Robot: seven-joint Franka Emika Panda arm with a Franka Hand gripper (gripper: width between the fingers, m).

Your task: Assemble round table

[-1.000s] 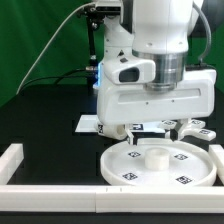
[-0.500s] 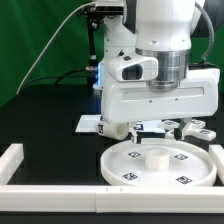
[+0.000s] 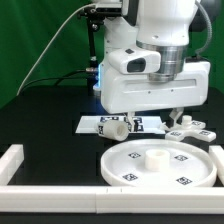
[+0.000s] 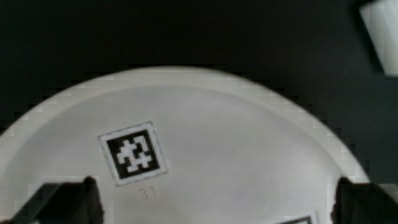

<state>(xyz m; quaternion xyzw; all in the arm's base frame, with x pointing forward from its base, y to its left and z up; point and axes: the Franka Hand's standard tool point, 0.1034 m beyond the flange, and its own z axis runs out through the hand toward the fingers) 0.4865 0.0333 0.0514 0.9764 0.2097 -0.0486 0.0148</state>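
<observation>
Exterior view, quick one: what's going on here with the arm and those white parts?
The arm's tool hovers open above the round disc, holding nothing. The disc lies flat on the table by the white border rail. The cylinder leg lies on its side behind it at the marker board, and the cross-shaped foot sits loose toward the exterior view's right. Nothing looks joined yet.

black table lies free on the exterior view's left, up to a white border rail. a large round white plastic disc fills the near middle, a short stub at its centre. behind it lie a short white cylinder leg and a small white cross-shaped foot.
</observation>
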